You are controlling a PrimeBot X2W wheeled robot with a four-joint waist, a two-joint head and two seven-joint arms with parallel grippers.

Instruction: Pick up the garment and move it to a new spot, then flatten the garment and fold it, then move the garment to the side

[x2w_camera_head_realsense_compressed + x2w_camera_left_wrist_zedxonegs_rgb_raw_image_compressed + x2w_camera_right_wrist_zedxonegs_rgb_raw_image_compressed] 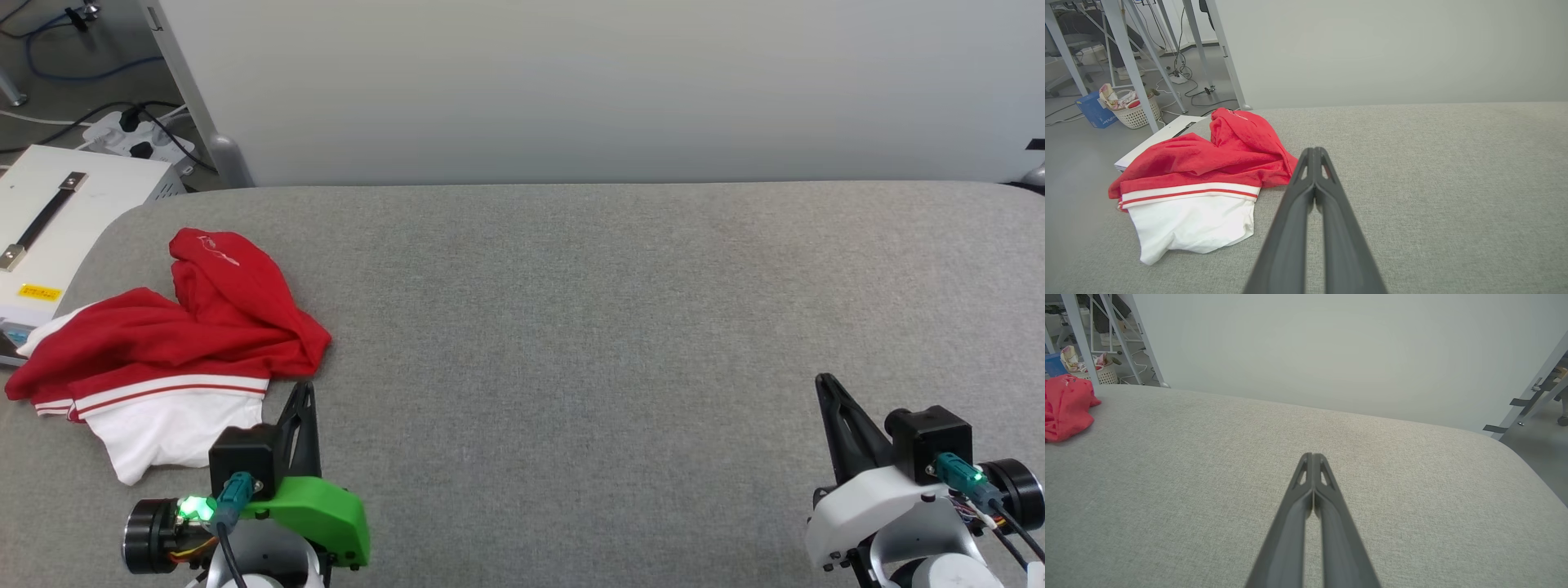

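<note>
You're at the very first step: the shirt (188, 327) hasn't been picked up and lies in a crumpled heap at the left edge of the worktop (571, 327), red body bunched toward the far side, one white sleeve with its striped trim toward you. Its outer folds may spill over that left edge, though the angle makes this hard to judge. Your left gripper (1314, 151) is just beside the heap on its right, fingers pressed together and holding nothing. Your right gripper (1312, 455) is near the front right corner, well apart from the shirt, likewise closed and empty. The next move likely calls for you to open the left jaws, swing them into the heap, pinch a thick fold and carry it toward the open middle. The worktop is grey woven fabric with rounded corners. Behind it stands a plain pale panel (571, 82). Off the left edge sit a white case (49, 237), a power strip (139, 135), and farther back a basket (1137, 110).
</note>
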